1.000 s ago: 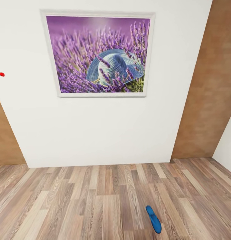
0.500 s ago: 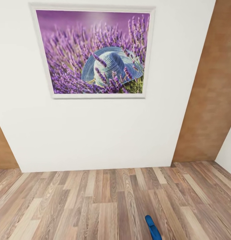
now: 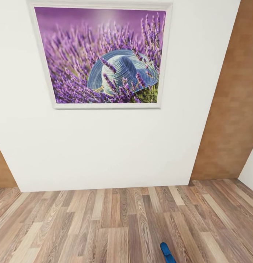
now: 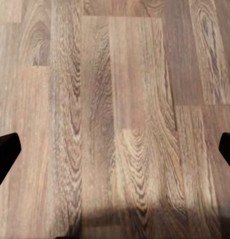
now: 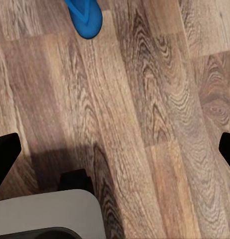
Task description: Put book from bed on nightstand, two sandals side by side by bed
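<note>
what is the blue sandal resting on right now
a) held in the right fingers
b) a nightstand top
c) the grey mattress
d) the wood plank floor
d: the blue sandal lies flat on the wood plank floor below the lavender picture; the right wrist view shows it on the planks, well clear of the dark fingers, which are spread wide and hold nothing.

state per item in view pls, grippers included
sandal: lying flat on the wood floor, not held, cut off by the head view's lower edge.
left gripper: open, empty, over bare floor.
right gripper: open, empty, apart from the sandal.
framed picture: hanging on the white wall.
</note>
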Motion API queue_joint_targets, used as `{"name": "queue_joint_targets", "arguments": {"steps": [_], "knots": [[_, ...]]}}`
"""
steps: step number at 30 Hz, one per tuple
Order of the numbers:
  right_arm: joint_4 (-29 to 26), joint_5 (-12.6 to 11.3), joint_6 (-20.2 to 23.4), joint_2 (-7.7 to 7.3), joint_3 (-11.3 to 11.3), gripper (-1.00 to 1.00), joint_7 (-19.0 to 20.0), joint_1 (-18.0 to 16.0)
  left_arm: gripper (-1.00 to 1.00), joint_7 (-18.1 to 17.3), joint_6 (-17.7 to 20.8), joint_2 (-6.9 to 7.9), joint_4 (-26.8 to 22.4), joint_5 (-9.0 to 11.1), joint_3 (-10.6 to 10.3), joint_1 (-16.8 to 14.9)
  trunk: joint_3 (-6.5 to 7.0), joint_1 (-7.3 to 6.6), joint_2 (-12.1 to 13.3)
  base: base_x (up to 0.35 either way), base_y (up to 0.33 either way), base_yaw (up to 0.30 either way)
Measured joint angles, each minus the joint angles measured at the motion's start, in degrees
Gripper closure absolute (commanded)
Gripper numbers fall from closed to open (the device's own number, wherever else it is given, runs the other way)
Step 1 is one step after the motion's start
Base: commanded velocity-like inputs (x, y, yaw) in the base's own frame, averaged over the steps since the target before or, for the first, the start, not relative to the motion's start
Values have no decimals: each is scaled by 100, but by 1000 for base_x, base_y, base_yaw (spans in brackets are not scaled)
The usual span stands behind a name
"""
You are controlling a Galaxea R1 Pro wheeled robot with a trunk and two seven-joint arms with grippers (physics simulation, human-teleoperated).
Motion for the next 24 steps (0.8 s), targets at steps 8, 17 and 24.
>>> {"name": "queue_joint_targets", "arguments": {"steps": [8, 17, 24], "knots": [[2, 0, 1, 0, 0, -100, 0, -2, -100, 0, -1, 0, -2, -1, -7, 1, 0, 0, 0, 2, 0, 221], [1, 0, 1, 0, 0, -100, 0, 0, -100, 0, 1, 0, -1, 0, -8, 0, 0, 0, 0, 0, 0, 186], [1, 0, 1, 0, -1, -100, 0, -1, -100, 0, 0, 0, -2, 0, -8, 1, 0, 0, 0, 7, -16, 102]]}}
